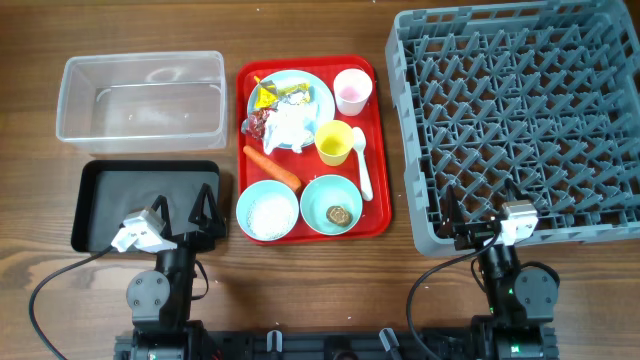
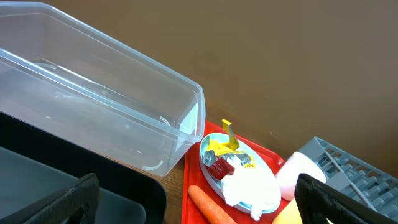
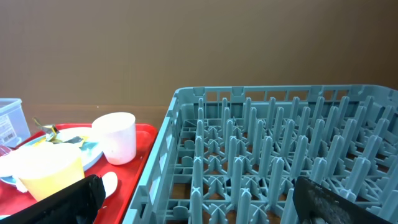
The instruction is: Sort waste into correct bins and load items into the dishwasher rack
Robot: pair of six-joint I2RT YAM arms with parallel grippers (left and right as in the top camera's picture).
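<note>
Progress: nothing sorted or loaded yet, by the look of it. You're at the very start.
Bins: clear tub (image 1: pixel 140 62) and black tray (image 1: pixel 120 190) both hold nothing. They sit at the left of the worktop (image 1: pixel 320 290), tub behind tray.
Rack: grey rack (image 1: pixel 400 130) on the right, nothing loaded in it.
Waste: all on the red tray (image 1: pixel 383 120) in the middle. Tissue (image 1: pixel 288 125) + yellow, red and silver wrappers (image 1: pixel 266 95) are piled on the plate (image 1: pixel 320 95). Carrot (image 1: pixel 272 167) lies flat betw. plate and bowls. Rice (image 1: pixel 268 212) is in the left bowl (image 1: pixel 243 205), brown lump (image 1: pixel 337 214) in the right bowl (image 1: pixel 312 195).
Dishes: pink cup (image 1: pixel 352 90) at the back of the red tray, yellow cup (image 1: pixel 334 142) at the plate's edge, spoon (image 1: pixel 361 165) just beside the yellow cup.
Left gripper (image 1: pixel 183 205): spread wide, holds nothing, over the black tray's near edge.
Right gripper (image 1: pixel 478 208): spread wide, holds nothing, over the rack's near edge.
In the way: you can't rack the plate or either bowl till they're cleared. The yellow cup crowds the tissue and the carrot lies close to the left bowl. It's all packed tight, so pick w/ care.
</note>
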